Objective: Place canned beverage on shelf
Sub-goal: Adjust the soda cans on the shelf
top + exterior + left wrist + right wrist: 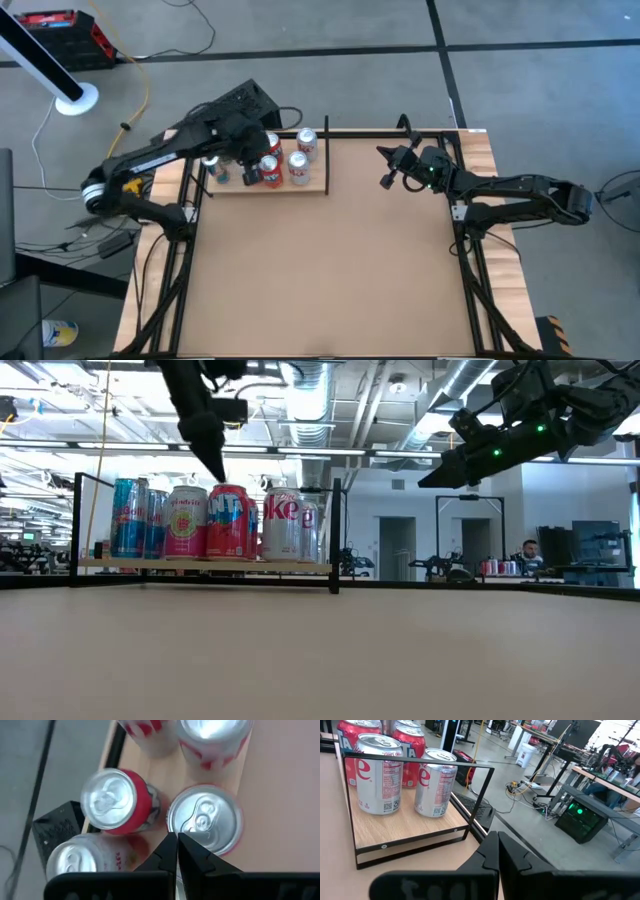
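Note:
The shelf (318,186), a pale-wood panel with thin black rods, stands at the table's far left and carries several upright cans. They include blue ones (128,518), a pink one (185,520), a red one (228,520) and two silver ones (377,775). My left gripper (220,475) is shut and points steeply down, just over the red can's top (202,820), with nothing between its fingers. My right gripper (384,178) hangs shut and empty above the table's far right, pointing toward the shelf (405,827).
A broad bare stretch of brown tabletop (330,270) lies in front of the shelf. Black frame rails (470,250) run along the table's sides. A black box (245,100) sits on the floor behind the shelf. A person sits far off in the room (528,550).

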Tool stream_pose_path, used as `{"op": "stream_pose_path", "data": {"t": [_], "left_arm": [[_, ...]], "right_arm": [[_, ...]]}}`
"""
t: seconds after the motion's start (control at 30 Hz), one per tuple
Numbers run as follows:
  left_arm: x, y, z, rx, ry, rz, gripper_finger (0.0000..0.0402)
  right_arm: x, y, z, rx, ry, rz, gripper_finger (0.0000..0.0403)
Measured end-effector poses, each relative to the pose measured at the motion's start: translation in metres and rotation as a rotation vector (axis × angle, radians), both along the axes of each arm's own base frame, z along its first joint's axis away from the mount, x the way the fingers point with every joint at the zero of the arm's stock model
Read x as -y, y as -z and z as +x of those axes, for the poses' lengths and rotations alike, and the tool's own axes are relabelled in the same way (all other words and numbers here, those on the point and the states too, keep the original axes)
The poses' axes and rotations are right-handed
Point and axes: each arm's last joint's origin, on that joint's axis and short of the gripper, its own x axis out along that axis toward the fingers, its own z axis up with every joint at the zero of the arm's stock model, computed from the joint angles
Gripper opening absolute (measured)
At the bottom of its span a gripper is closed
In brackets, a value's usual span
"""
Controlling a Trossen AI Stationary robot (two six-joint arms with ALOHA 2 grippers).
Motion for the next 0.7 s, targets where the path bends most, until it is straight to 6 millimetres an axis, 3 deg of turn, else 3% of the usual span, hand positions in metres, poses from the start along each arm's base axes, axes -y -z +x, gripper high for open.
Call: {"op": "stream_pose_path", "data": {"t": [0.13, 0.3, 0.7], "left_arm": [[-0.007, 0.010, 0.010, -0.116, 0.023, -0.002, 0.0000], [-0.010, 0.010, 0.012, -0.116, 0.022, 0.001, 0.0000], [0.000, -0.016, -0.007, -0.027, -0.024, 0.047, 0.0000]], "right_arm": [[0.000, 0.000, 0.000, 0.000, 0.000, 0.000, 0.0021], [0.000, 0.000, 0.000, 0.000, 0.000, 0.000, 0.0021], [0.000, 0.000, 0.000, 0.000, -0.003, 0.000, 0.0021]]}}
